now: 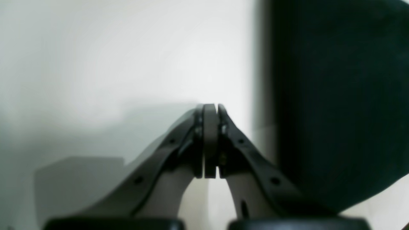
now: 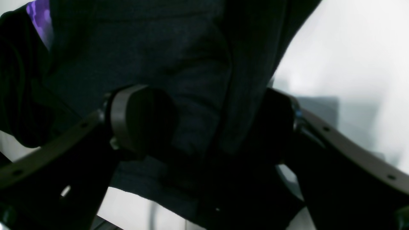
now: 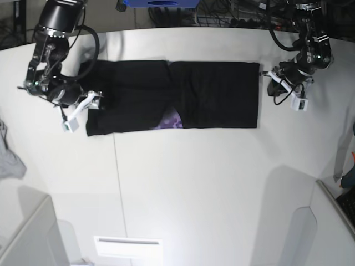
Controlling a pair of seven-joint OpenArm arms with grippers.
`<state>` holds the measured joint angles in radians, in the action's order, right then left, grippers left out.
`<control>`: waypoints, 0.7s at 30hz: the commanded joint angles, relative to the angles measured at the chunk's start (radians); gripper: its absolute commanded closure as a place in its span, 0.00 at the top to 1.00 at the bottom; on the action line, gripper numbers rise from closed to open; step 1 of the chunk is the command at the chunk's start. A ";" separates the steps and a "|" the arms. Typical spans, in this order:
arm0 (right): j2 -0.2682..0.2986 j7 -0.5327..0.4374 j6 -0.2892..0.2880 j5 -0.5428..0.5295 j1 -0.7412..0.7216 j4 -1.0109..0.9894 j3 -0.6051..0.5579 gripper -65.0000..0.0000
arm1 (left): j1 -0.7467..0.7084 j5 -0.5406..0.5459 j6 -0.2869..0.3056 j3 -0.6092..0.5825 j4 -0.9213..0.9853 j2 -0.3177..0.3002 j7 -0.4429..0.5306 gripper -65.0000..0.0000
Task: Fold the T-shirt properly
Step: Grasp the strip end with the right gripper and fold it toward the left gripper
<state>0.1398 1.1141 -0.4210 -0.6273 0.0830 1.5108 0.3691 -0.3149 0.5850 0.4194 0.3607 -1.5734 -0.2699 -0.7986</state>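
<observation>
The black T-shirt (image 3: pixel 177 94) lies flat on the white table as a long folded strip, with a bit of purple print (image 3: pixel 171 121) showing at its front edge. My right gripper (image 3: pixel 95 103) is at the strip's left end. In the right wrist view the right gripper (image 2: pixel 207 127) is open, its fingers (image 2: pixel 140 118) wide apart with black cloth (image 2: pixel 191 64) between them and purple print (image 2: pixel 40 17) at the top left. My left gripper (image 3: pixel 270 83) is just off the strip's right end. In the left wrist view the left gripper (image 1: pixel 210 110) is shut and empty over bare table, beside the shirt's edge (image 1: pixel 335 95).
A small light grey cloth (image 3: pixel 10 158) lies at the table's left edge. A blue object (image 3: pixel 161 3) sits at the back edge. A white rectangular label (image 3: pixel 127 246) is near the front. A seam (image 3: pixel 119 188) runs across the table. Cables lie behind the table at the back right.
</observation>
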 commanded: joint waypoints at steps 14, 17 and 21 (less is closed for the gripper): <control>0.087 0.024 0.011 0.030 -0.088 -0.148 0.057 0.00 | 0.070 -0.018 -0.024 -0.236 0.011 0.065 -0.043 0.00; 0.093 0.071 0.067 0.030 -0.087 -0.036 0.057 0.00 | 0.107 -0.018 -0.119 -0.312 0.018 0.065 -0.043 0.00; 0.083 0.134 0.126 0.031 -0.084 0.121 0.020 0.00 | 0.144 -0.013 -0.142 -0.358 0.011 0.065 -0.043 0.00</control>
<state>0.2123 1.2610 -0.2897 -0.5697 0.0177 1.6150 0.3840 -0.1699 0.5987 0.2890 0.0036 -1.5578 -0.2001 -0.8066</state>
